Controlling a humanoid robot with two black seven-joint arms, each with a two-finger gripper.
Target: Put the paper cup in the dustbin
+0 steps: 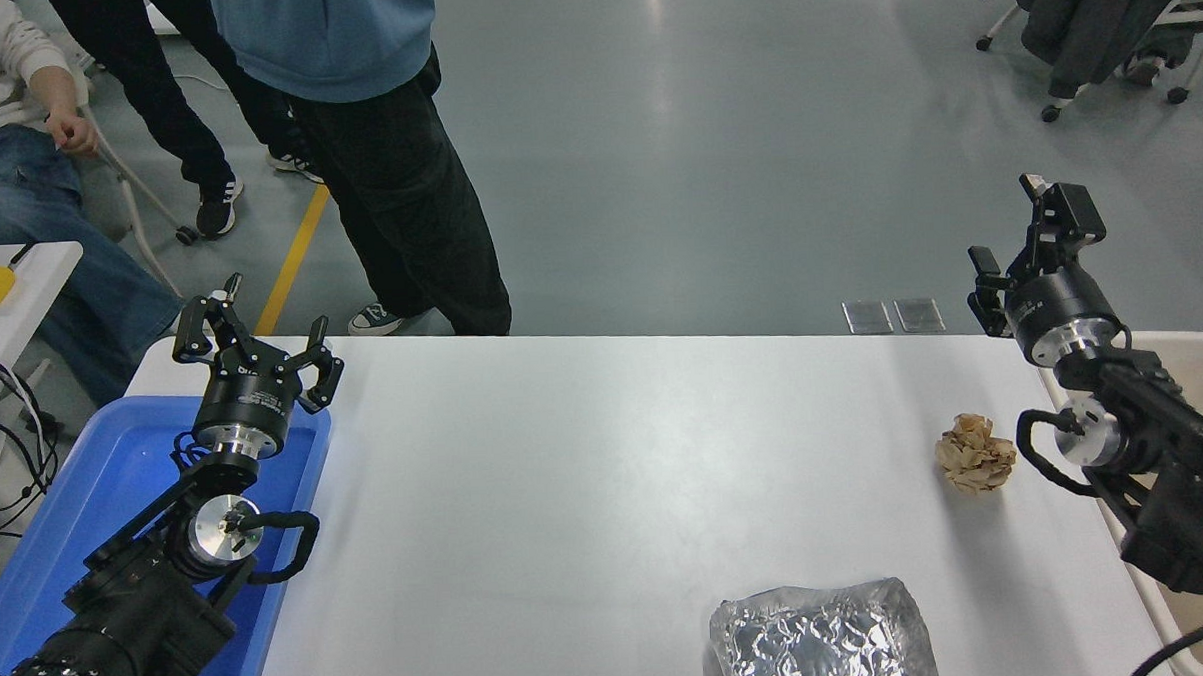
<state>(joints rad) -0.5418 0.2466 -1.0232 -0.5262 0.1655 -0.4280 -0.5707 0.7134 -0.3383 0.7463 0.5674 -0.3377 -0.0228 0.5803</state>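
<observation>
The paper cup is out of view. The beige dustbin (1197, 349) stands off the table's right edge, mostly hidden behind my right arm. My right gripper (1020, 235) is open and empty, raised above the table's far right corner, pointing away from me. My left gripper (253, 335) is open and empty, parked at the table's far left corner above the blue tray.
A crumpled tan paper ball (975, 452) lies near the right edge, just left of my right arm. A crinkled silver foil sheet (822, 635) lies at the front. A blue tray (87, 516) sits at the left. People stand and sit beyond the far left side.
</observation>
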